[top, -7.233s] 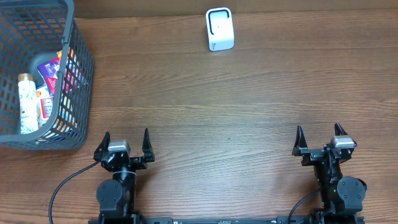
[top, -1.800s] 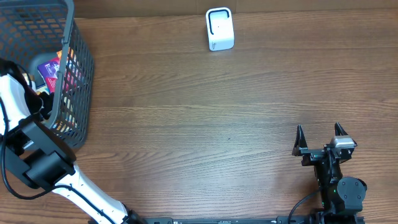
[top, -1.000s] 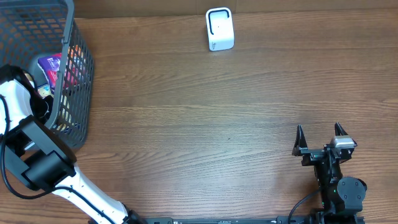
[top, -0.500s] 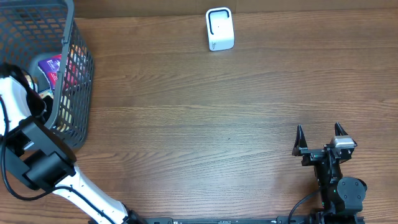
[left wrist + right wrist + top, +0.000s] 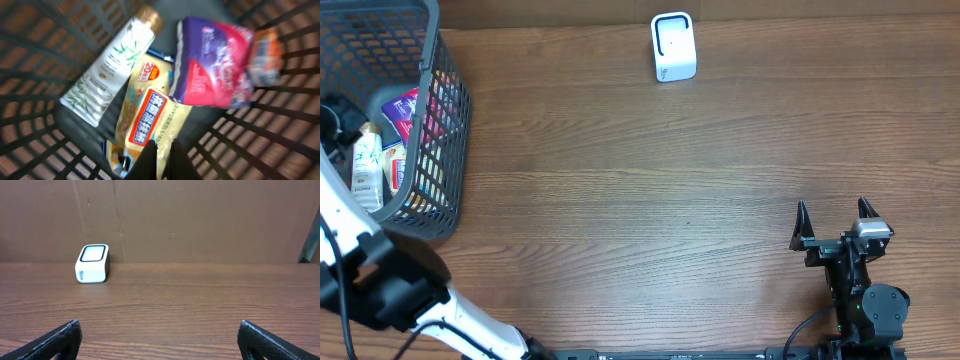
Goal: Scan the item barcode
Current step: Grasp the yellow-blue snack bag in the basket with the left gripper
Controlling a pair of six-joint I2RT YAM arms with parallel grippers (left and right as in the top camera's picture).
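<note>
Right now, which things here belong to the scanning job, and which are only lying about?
Likely for the job: scanner; basket; yellow packet, under the shut left gripper.
Lying about: white tube; purple packet; right gripper, open and idle.

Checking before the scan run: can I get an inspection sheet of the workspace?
Surface: wooden table.
Job's things: scanner at the far edge; basket at left holds tube, yellow packet and purple packet.
Clutter: nothing seen.
Grippers: left gripper shut, inside the basket over the yellow packet; right gripper open, empty.
Cables: cable by the right arm's base.
Surroundings: brown wall behind the table.
</note>
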